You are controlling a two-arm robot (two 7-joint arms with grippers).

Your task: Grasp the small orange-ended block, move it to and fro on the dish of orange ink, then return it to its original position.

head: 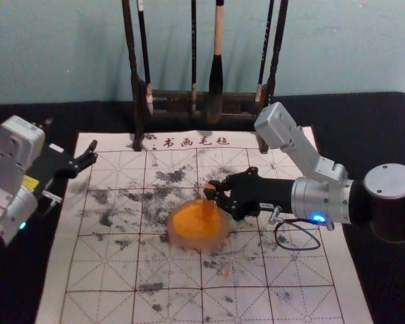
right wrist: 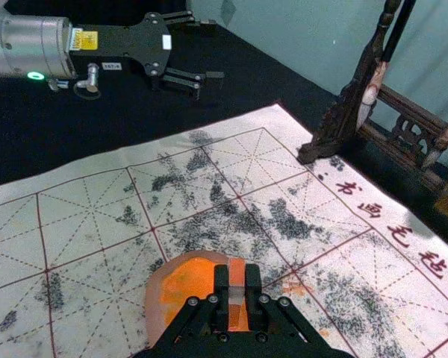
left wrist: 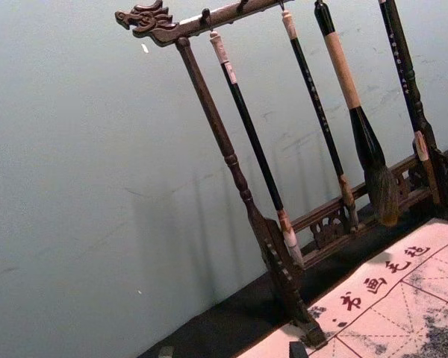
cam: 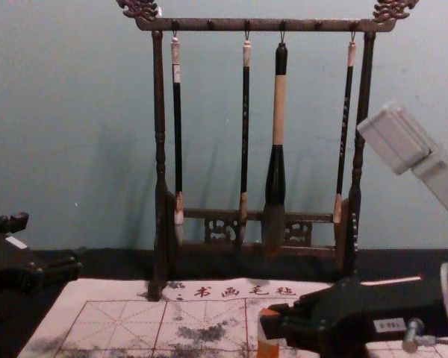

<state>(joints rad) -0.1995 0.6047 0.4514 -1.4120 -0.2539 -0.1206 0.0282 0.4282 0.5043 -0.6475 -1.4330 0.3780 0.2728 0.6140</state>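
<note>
My right gripper point(head: 213, 192) reaches in from the right and is shut on the orange-ended block point(head: 208, 206), held upright over the right part of the dish of orange ink point(head: 183, 221). In the right wrist view, my right gripper point(right wrist: 237, 287) has the block point(right wrist: 237, 271) between its fingers, with the dish point(right wrist: 154, 300) behind and around it. The chest view has the block point(cam: 267, 344) at the right gripper's point(cam: 270, 325) tip. Whether the block touches the ink I cannot tell. My left gripper point(head: 92, 156) stays idle, open, at the mat's left edge.
A gridded writing mat point(head: 101, 270) with dark smudges lies under the dish. At its back edge stands a dark wooden rack point(cam: 160, 149) with several hanging brushes, the thickest brush point(cam: 278, 112) near its middle.
</note>
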